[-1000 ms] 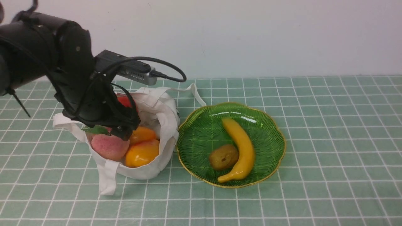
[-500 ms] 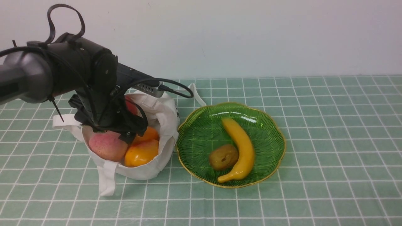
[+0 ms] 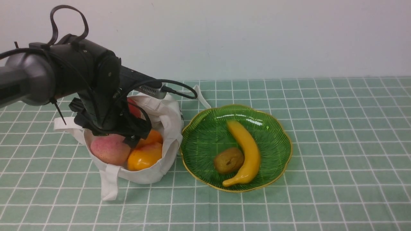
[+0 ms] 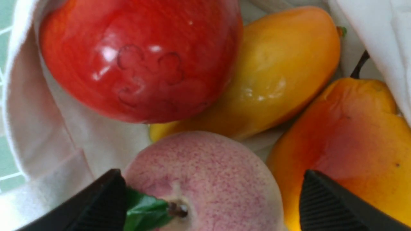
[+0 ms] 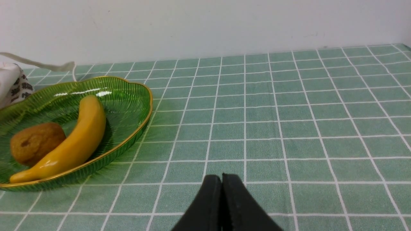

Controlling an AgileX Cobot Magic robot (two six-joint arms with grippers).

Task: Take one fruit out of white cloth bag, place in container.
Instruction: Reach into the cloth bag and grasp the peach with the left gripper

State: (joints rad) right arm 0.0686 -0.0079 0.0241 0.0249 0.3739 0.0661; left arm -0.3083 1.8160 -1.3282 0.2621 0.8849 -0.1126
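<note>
The peach point(image 3: 109, 149) lies at the front left inside the white cloth bag point(image 3: 151, 175), pink and fuzzy, its green leaf point(image 4: 144, 211) showing in the left wrist view. My left gripper point(image 3: 113, 136) reaches down into the bag and stands open, one finger on each side of the peach point(image 4: 205, 179); whether the fingers point(image 4: 324, 202) touch it is unclear. The green dish point(image 3: 205, 138) sits to the right of the bag. My right gripper point(image 5: 221, 179) hovers low over the cloth near the dish point(image 5: 128, 96), shut and empty; the front view does not show it.
A glossy red apple point(image 4: 138, 57) and two orange-yellow mangoes point(image 4: 282, 70) point(image 4: 346, 138) crowd the bag beside the peach. The dish holds a yellow banana point(image 3: 247, 150) and a brown kiwi point(image 3: 228, 160). A bag strap point(image 3: 109, 186) trails onto the green checked tablecloth point(image 3: 337, 160).
The left arm has swung and lowered into the bag, bringing its open fingers down around the peach. In the last half second it barely moved.
</note>
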